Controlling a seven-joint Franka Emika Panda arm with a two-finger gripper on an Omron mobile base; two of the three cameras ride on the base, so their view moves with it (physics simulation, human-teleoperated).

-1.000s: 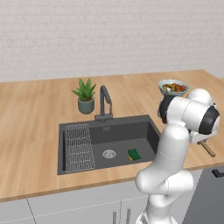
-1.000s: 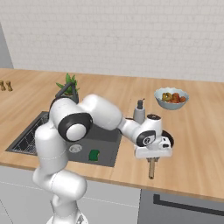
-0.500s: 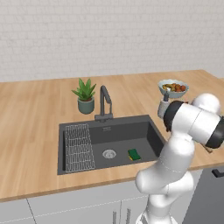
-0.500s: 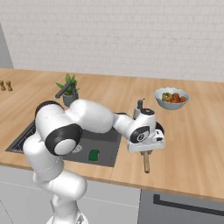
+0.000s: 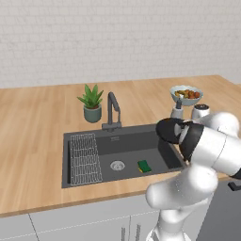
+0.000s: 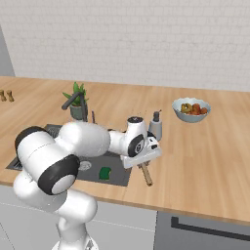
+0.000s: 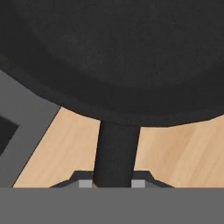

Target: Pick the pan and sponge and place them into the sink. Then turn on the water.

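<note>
My hand (image 6: 142, 161) is clamped on the pan (image 5: 170, 130) by its handle, w/ the black bowl hanging over the sink (image 5: 162, 160) at its right edge, lifted off the desk (image 6: 205, 161). Sponge (image 5: 144, 165) already lies on the sink floor, near the front right corner, beside the drain. So step in hand, I reckon: carry pan over the basin. Next calls for swinging further in, lowering, then letting go clear of the sponge; faucet (image 5: 112, 109) after that.

Right base view gives the wooden handle (image 6: 145, 174) poking out toward the desk's front edge; left base view gives the black bowl instead. Hand view: pan's inside close up, dark stem running between my fingertips (image 7: 139, 183).
</note>
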